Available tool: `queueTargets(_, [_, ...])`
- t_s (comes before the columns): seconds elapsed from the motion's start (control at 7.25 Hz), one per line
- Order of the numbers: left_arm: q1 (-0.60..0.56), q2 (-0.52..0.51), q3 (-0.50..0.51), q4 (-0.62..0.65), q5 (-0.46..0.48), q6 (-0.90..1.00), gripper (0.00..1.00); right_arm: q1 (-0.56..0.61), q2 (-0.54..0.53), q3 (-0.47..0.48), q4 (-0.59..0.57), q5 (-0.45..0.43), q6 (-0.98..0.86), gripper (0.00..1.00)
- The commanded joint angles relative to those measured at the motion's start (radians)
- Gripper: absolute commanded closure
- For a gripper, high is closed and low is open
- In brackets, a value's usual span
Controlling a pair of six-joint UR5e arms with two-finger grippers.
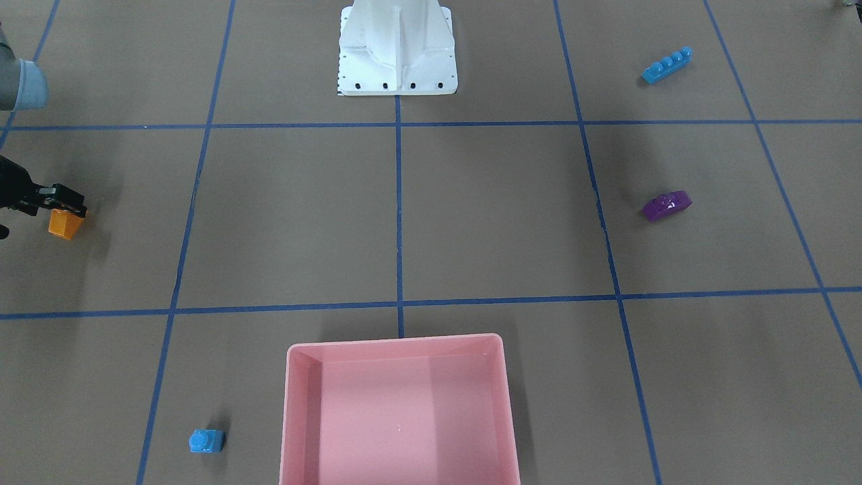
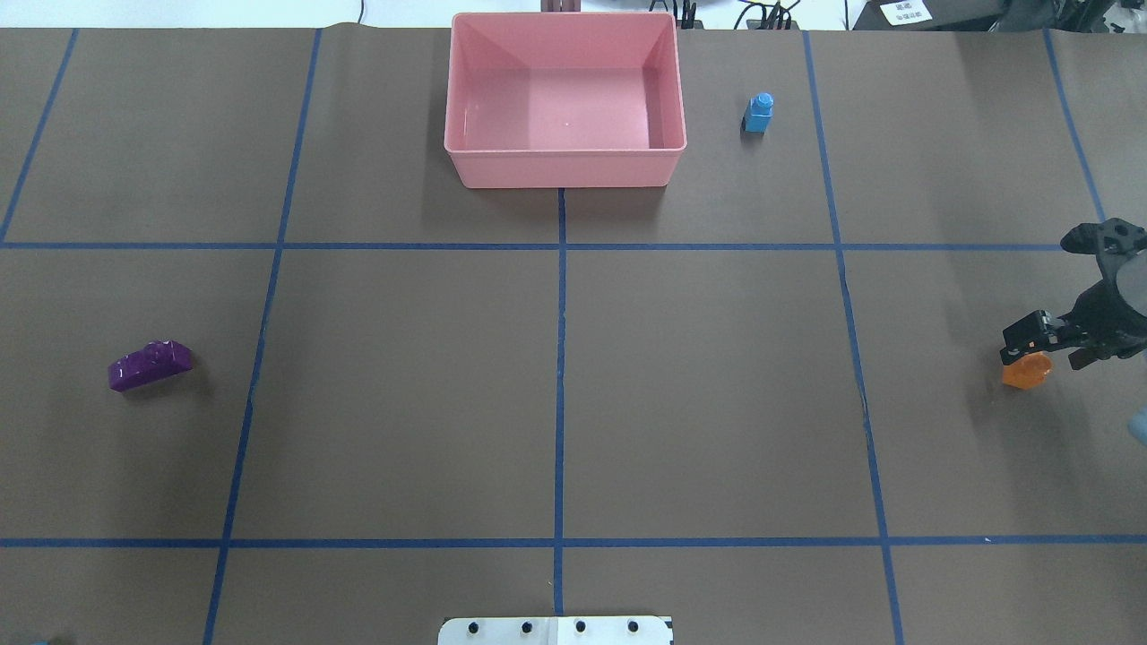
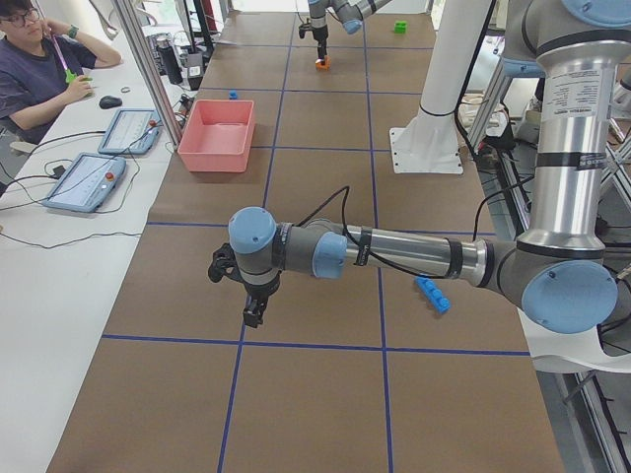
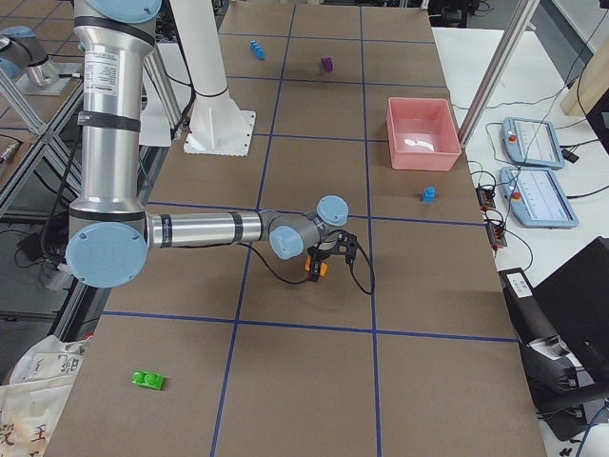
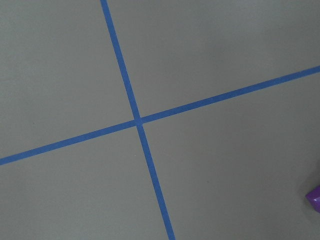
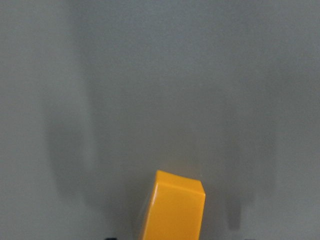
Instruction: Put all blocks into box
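Five blocks all lie outside the box (image 2: 564, 166), which stands at 12 o'clock on the table (image 2: 403, 403), counted from the robot's side. The left gripper (image 3: 252, 313) hangs far out at about 9 o'clock; whether its jaws are open or closed, I cannot tell. The right gripper (image 2: 1044, 354), at 3 o'clock, is open around the orange block (image 2: 1027, 370), just starting to close. The long blue block (image 1: 667, 65) lies at 8 o'clock, the purple block (image 2: 150, 365) at 9, and the green block (image 4: 147, 380) far out at 4. The small blue block (image 2: 758, 114) stands near the box, at its 3 o'clock.
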Motion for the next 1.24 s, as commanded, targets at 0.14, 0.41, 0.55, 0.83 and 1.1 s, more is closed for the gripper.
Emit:
queueTargets(0.14, [0.0, 0.0, -0.001, 0.0, 0.0, 0.001, 0.0, -0.013, 0.001, -0.001, 0.0, -0.003, 0.001, 1.0])
queueTargets(0.41, [0.0, 0.0, -0.003, 0.0, -0.002, -0.004, 0.0, -0.001, 0.002, 0.036, -0.003, 0.01, -0.002, 1.0])
queueTargets(0.55, [0.0, -0.005, -0.006, 0.002, 0.0, -0.006, 0.0, 0.055, -0.001, 0.082, -0.007, 0.016, -0.004, 1.0])
queueTargets(0.83, [0.006, -0.013, -0.056, 0.003, 0.001, -0.053, 0.0, 0.137, 0.007, 0.159, -0.007, 0.064, -0.004, 1.0])
queueTargets(1.1, [0.125, -0.002, -0.128, 0.0, 0.004, -0.204, 0.0, 0.186, 0.152, 0.193, -0.153, 0.14, -0.001, 1.0])
